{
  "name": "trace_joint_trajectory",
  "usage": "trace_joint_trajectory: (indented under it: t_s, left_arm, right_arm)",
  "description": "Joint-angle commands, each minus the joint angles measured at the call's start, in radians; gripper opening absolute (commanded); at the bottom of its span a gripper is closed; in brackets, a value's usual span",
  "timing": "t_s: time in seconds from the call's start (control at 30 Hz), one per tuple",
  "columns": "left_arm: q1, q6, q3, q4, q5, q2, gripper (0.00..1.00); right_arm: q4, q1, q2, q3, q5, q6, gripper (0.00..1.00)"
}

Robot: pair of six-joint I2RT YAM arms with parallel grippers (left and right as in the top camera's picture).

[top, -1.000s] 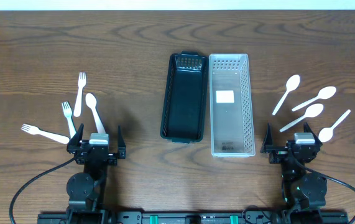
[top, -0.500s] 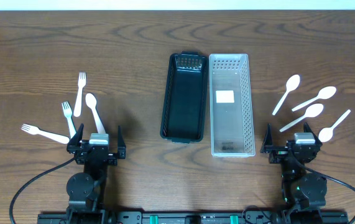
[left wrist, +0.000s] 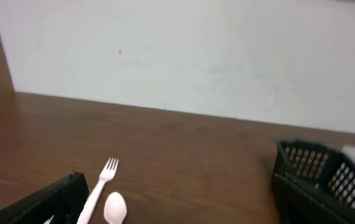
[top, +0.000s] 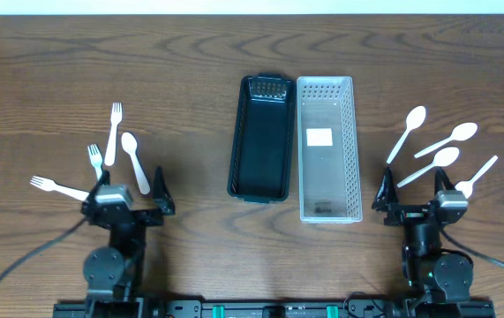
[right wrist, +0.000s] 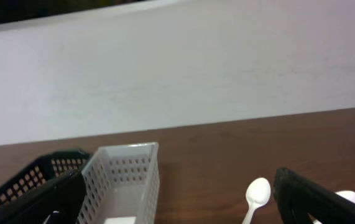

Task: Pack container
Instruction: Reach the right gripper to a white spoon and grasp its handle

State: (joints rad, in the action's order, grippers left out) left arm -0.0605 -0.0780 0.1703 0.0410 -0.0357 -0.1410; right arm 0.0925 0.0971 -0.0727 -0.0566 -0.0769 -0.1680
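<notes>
A black basket [top: 260, 137] and a white perforated basket [top: 328, 146] stand side by side mid-table, both empty. Three white forks [top: 112, 122] [top: 98, 166] [top: 57, 187] and one spoon [top: 134, 162] lie at the left. Several white spoons [top: 406, 134] [top: 447, 139] lie at the right. My left gripper [top: 126, 187] is open and empty just short of the forks. Its wrist view shows a fork [left wrist: 99, 190], a spoon [left wrist: 115, 208] and two fingers [left wrist: 46, 202]. My right gripper [top: 415, 190] is open and empty, between the white basket and the spoons. Its wrist view shows the white basket [right wrist: 124, 180] and a spoon [right wrist: 258, 193].
The black basket [left wrist: 308, 180] shows at the right of the left wrist view. The white basket has a white label [top: 320, 137] on its floor. A pale wall stands behind the table's far edge. Bare wood lies between the cutlery and the baskets.
The left gripper has shifted left and slightly forward towards the forks. The right gripper has shifted right towards the spoons. The cutlery and the baskets have not moved.
</notes>
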Motion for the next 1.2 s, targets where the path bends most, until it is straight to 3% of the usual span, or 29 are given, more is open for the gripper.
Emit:
trace_joint_trajectory:
  t_s: [0.0,0.23,0.43,0.53,0.67,0.7,0.73,0.77,0.83,0.87,0.97,1.1,1.17]
  left_arm:
    - [0.003,-0.055,0.182,-0.034,-0.033,-0.168,0.98]
    - [0.003,-0.059,0.597,-0.292,-0.017,-0.680,0.98]
    - [0.003,-0.059,0.986,-0.752,-0.016,-1.083,0.98]
    - [0.003,-0.059,1.076,-0.863,-0.016,-1.210,0.98]
    - [0.003,-0.059,1.079,-0.868,0.021,-1.312,0.98]
    - [0.003,-0.058,1.079,-0.870,0.037,-1.333,0.98]
    - [0.003,-0.058,1.079,-0.872,0.044,-1.351,0.98]
    - [0.003,-0.058,1.079,-0.875,0.048,-1.371,0.93]
    - [0.003,-0.058,1.079,-0.885,0.051,-1.403,0.73]
    - [0.003,-0.058,1.079,-0.886,0.051,-1.417,0.59]
    - [0.003,-0.058,1.079,-0.885,0.051,-1.456,0.35]
    - [0.003,-0.058,1.079,-0.885,0.051,-1.496,0.19]
    - [0.003,-0.058,1.079,-0.885,0.051,-1.509,0.11]
  right_arm:
    - [-0.018,-0.006,-0.134,-0.125,-0.032,-0.031,0.99]
    - [-0.118,-0.020,-0.628,-0.460,-0.017,0.035,0.99]
    - [-0.477,-0.072,-1.076,-0.893,0.105,0.035,0.99]
    - [-0.654,-0.097,-1.251,-1.074,0.092,0.046,0.99]
    - [-0.672,-0.106,-1.403,-1.147,0.083,0.053,0.99]
    - [-0.667,-0.106,-1.426,-1.145,0.082,0.053,0.91]
    - [-0.669,-0.106,-1.455,-1.145,0.081,0.053,0.75]
    - [-0.673,-0.106,-1.483,-1.144,0.081,0.053,0.56]
    - [-0.687,-0.105,-1.533,-1.144,0.084,0.048,0.36]
    - [-0.692,-0.104,-1.555,-1.144,0.086,0.048,0.29]
    - [-0.701,-0.097,-1.612,-1.144,0.085,0.049,0.22]
    - [-0.703,-0.083,-1.665,-1.144,0.085,0.050,0.07]
    - [-0.709,-0.070,-1.687,-1.144,0.093,0.051,0.05]
